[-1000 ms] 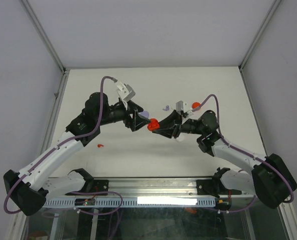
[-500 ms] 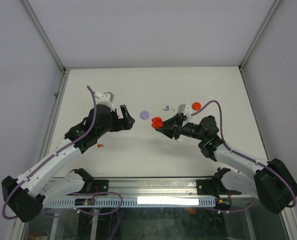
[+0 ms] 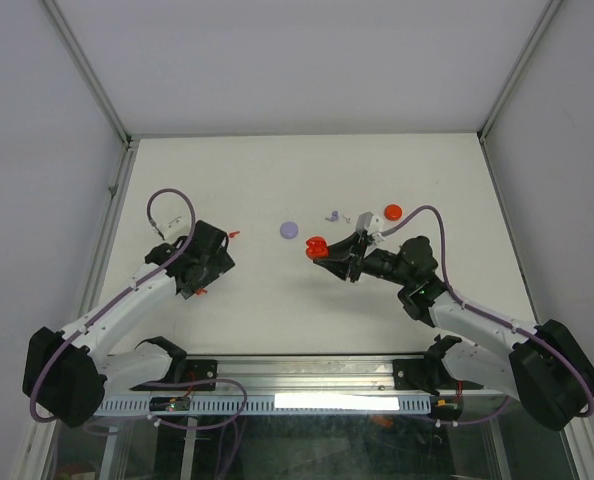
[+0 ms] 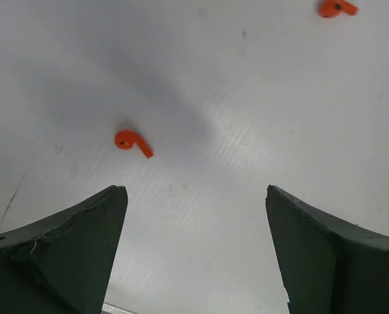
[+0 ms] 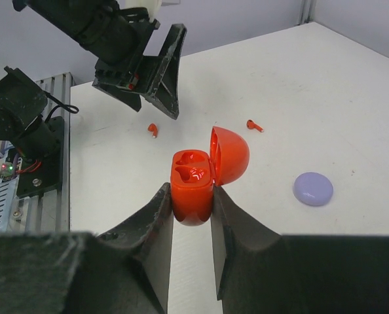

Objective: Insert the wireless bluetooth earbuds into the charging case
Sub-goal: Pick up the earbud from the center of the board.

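My right gripper (image 5: 192, 191) is shut on an open red charging case (image 5: 193, 180) and holds it above the table, its lid (image 5: 232, 154) hinged up and both sockets empty. It shows in the top view (image 3: 316, 247) at the centre. My left gripper (image 4: 194, 193) is open and empty, pointing down at the table on the left (image 3: 207, 272). One red earbud (image 4: 132, 142) lies just ahead of its left finger (image 3: 201, 292). A second red earbud (image 4: 335, 8) lies farther off (image 3: 235, 234). Both show in the right wrist view (image 5: 153, 129) (image 5: 254, 125).
A lilac disc (image 3: 289, 229) lies left of the case and shows in the right wrist view (image 5: 313, 188). A red disc (image 3: 393, 211) and small lilac earbuds (image 3: 332, 214) lie behind the right gripper. The left arm (image 5: 126, 39) stands to the left of the case.
My left arm has pulled back from the centre to the left and turned down over the table, its gripper open. My right gripper keeps the red case, shifted slightly right.
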{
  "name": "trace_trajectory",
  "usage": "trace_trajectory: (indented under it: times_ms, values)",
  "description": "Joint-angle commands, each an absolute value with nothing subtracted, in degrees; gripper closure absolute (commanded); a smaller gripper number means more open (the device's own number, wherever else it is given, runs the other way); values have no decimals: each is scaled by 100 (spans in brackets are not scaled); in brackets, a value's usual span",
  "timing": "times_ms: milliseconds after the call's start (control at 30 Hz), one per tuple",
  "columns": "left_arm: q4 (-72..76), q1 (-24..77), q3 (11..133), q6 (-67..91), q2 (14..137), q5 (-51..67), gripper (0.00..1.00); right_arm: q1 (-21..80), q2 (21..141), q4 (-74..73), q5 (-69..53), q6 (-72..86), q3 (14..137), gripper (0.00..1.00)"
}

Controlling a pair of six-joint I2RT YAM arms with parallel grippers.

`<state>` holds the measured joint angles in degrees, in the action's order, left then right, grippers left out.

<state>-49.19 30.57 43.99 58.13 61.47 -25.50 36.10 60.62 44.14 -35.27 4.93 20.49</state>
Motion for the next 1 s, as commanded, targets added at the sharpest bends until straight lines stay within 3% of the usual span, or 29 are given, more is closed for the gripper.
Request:
trace_trajectory:
  times_ms: [0, 300, 600, 967]
  values:
    - [-5212, 2700, 4267, 6272, 6363, -2689, 12, 3669, 5890, 4551, -3338, 387, 2089, 100]
    - [-4974, 2134, 4180, 6077, 7067, -2668, 20, 3724, 5835, 4280, -3237, 305, 2159, 100]
    - [-4403, 1688, 4004, 5941, 7435, -2326, 36, 3806, 5897, 3970, -3221, 205, 2286, 100]
    - [-4452, 1617, 3920, 5995, 7596, -2175, 47, 3846, 5911, 3851, -3215, 176, 2341, 100]
